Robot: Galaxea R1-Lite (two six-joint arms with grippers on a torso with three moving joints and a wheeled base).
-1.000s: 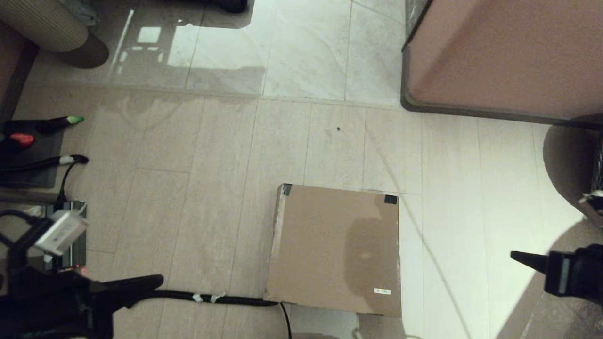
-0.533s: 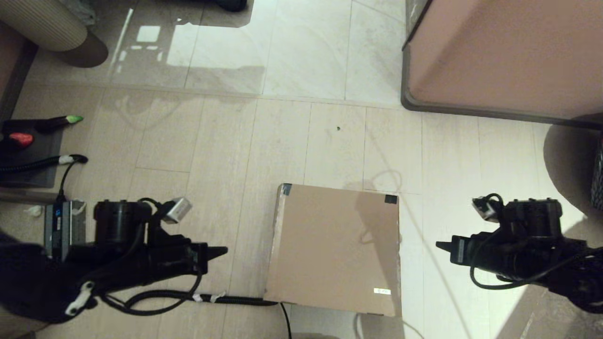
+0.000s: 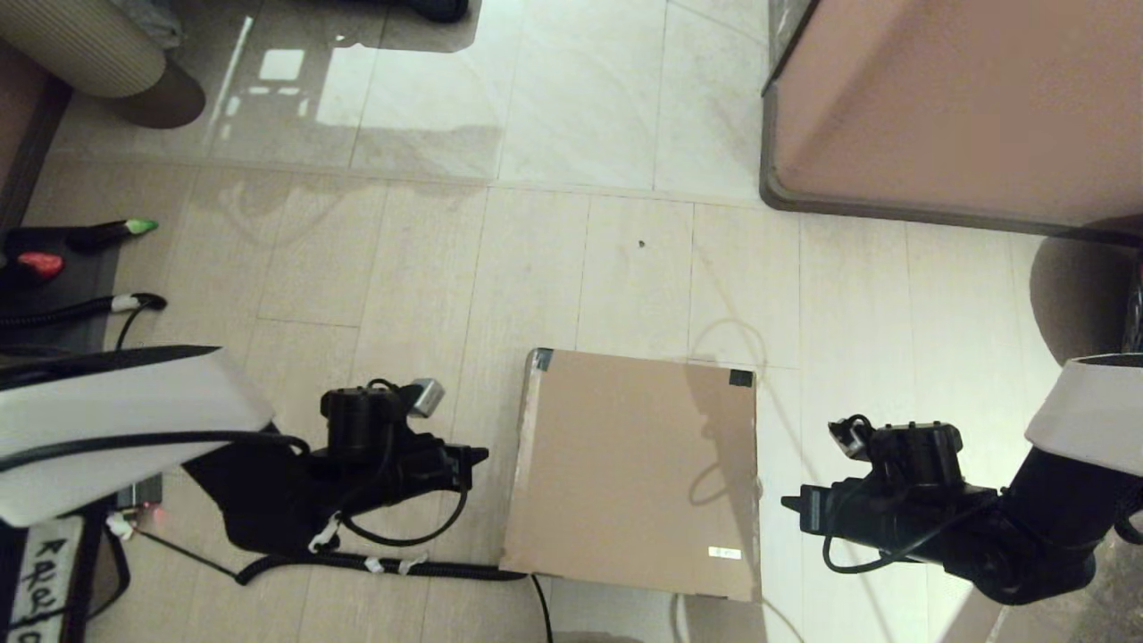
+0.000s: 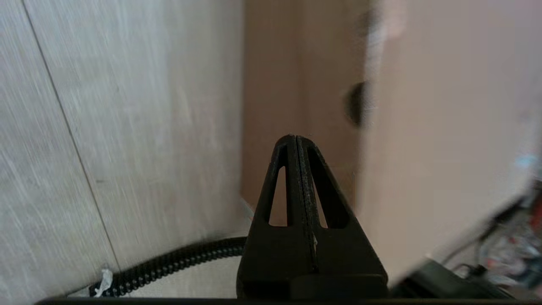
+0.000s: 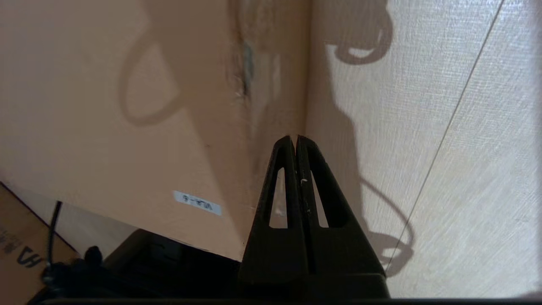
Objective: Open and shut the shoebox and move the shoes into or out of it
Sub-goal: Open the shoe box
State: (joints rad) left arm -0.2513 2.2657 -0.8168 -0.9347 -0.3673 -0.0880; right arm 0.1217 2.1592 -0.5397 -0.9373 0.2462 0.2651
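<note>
The shoebox (image 3: 634, 469), plain brown cardboard with black tape at its far corners and a small white label (image 3: 724, 553), lies on the floor with its lid down. My left gripper (image 3: 482, 455) is shut and empty, its tip a short way off the box's left side (image 4: 292, 106). My right gripper (image 3: 786, 504) is also shut and empty, its tip a short way off the box's right side (image 5: 275, 106). Both point steeply down on either side of the box. The shoes are hidden.
A large pinkish-brown cabinet (image 3: 955, 107) stands at the far right. A black corrugated cable (image 3: 393, 564) runs along the floor to the box's near left corner. Dark tools and a cable (image 3: 71, 268) lie at the far left. Pale tile floor (image 3: 571, 268) stretches beyond the box.
Both arms have swung in from the picture's lower corners toward the box, the left one rightward and the right one leftward. The box has not moved.
</note>
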